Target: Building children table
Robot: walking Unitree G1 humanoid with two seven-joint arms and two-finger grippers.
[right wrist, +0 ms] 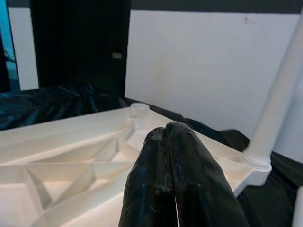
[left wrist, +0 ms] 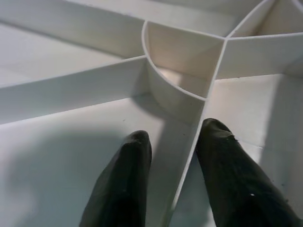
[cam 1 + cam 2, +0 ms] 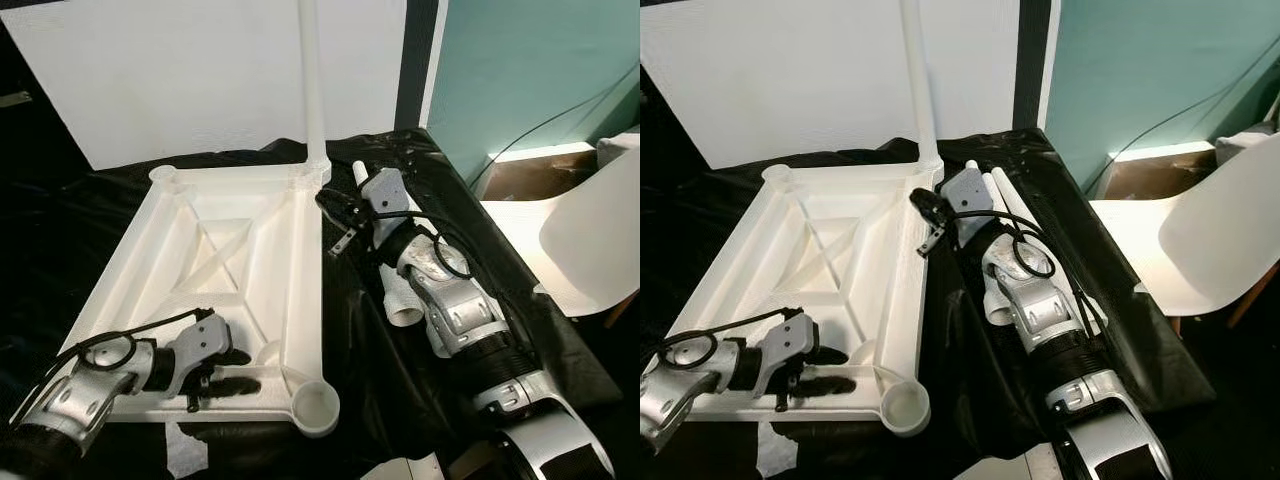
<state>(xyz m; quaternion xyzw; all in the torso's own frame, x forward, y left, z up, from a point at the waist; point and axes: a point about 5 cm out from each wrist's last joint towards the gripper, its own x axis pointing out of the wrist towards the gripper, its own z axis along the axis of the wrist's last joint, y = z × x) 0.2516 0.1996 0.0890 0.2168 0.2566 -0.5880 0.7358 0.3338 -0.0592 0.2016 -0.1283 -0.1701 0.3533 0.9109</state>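
The upturned white ribbed plastic tabletop [image 3: 235, 290] lies on black sheeting [image 3: 380, 350]. Left gripper [image 2: 173, 165] reaches in low, fingers parted astride a rib [image 2: 189, 161]. Right gripper [image 1: 168, 165], fingers together, extends beside the upright white leg [image 3: 312, 90].

White plastic tabletop [image 3: 262, 262] lies upside down on black sheet, ribbed underside up, diagonal braces crossing at centre. Round leg sockets at corners; near-right socket [image 3: 318, 409] empty, far-left socket [image 3: 166, 178] empty. One white leg [image 3: 312, 85] stands upright in far-right corner socket. Loose white legs [image 3: 402, 300] lie just right of tabletop.
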